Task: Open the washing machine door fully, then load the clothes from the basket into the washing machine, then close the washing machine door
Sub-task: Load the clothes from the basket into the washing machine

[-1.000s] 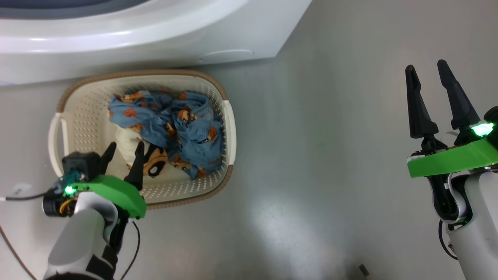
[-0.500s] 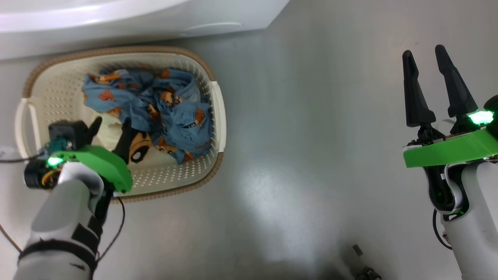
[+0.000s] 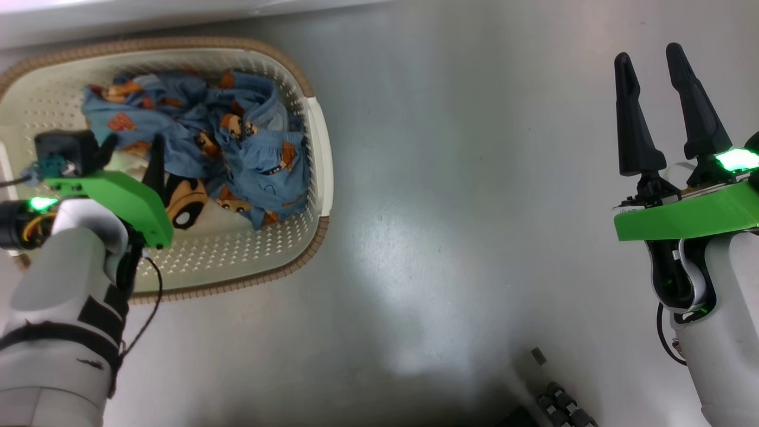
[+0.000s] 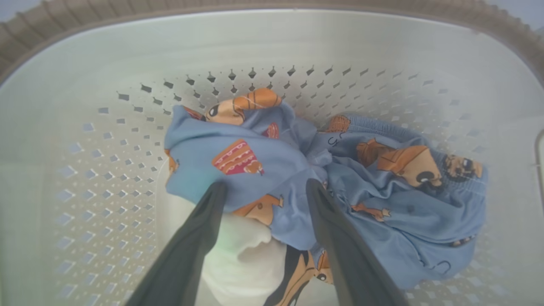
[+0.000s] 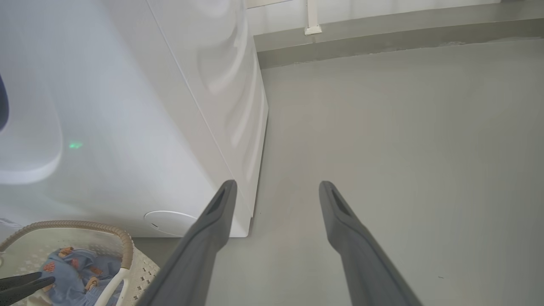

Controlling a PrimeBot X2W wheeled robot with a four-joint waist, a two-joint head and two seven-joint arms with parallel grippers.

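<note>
1. The washing machine, a big white box, stands on the grey floor.
2. The basket sits on the floor just in front of the machine, at the robot's left.
3. The clothes lie bunched inside the basket, blue bear-print fabric over a cream piece.
4. The left gripper reaches into the basket with its fingers spread over the blue fabric and nothing pinched. Whether the tips touch the cloth is unclear.
5. The right gripper hangs over bare floor, well apart from the basket, with its fingers apart and empty.
</note>
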